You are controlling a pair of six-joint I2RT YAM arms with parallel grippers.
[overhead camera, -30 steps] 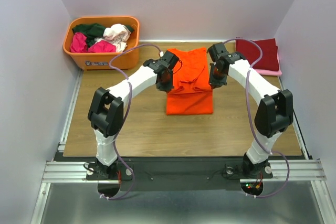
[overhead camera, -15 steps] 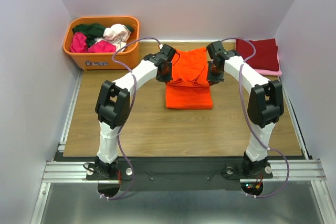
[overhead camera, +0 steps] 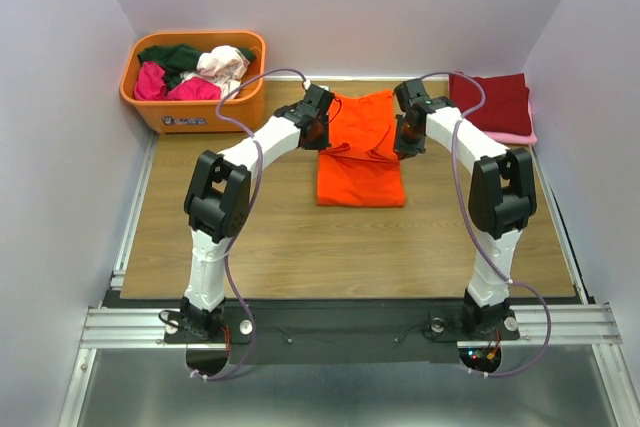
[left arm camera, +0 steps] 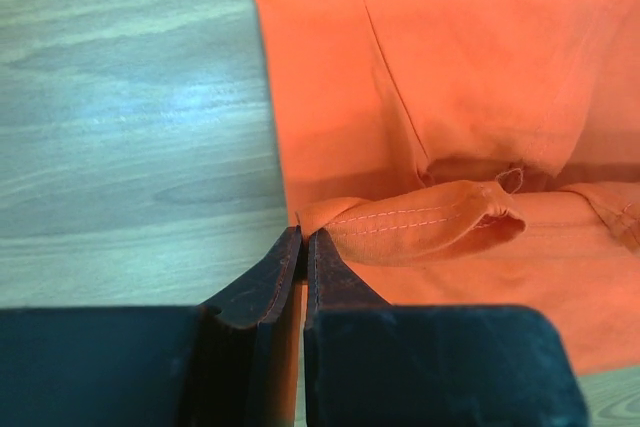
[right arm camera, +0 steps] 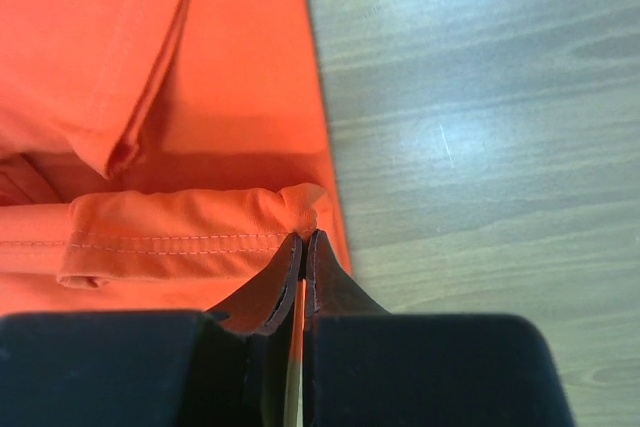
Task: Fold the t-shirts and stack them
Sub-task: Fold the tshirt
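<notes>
Orange t-shirt (overhead camera: 360, 152) is laid on the wooden table (overhead camera: 300, 237), at mid-width and towards the far side. It is partly folded into a narrow rectangle. The near portion lies flat, and a second layer is doubled over the far portion.

Left gripper (left arm camera: 303, 242) is placed at the shirt's left edge. Its jaws are pressed almost together, and a thin fold of the orange cloth is pinched between them. A left hem fold (left arm camera: 420, 222), with its stitching visible, is gathered into a loose roll that touches the fingertips and runs to the right across the shirt.

Right gripper (right arm camera: 303, 242) is placed at the shirt's right edge. Its jaws are pressed together, and a sliver of orange cloth is seen in the slit between them. A right hem fold (right arm camera: 170, 232), also stitched, is bunched against the tips and runs to the left.

Both arms are reached out from the near edge and arched inward, one to each side of the shirt.

A dark red t-shirt (overhead camera: 495, 102) is recorded folded at the far right of the table. It rests on a pink t-shirt (overhead camera: 515, 136), of which only the near edge is visible.

An orange tub (overhead camera: 190, 112) is noted at the far left corner. A loose heap of t-shirts (overhead camera: 195, 69) in dark green, magenta and whitish-pink is held in it.
</notes>
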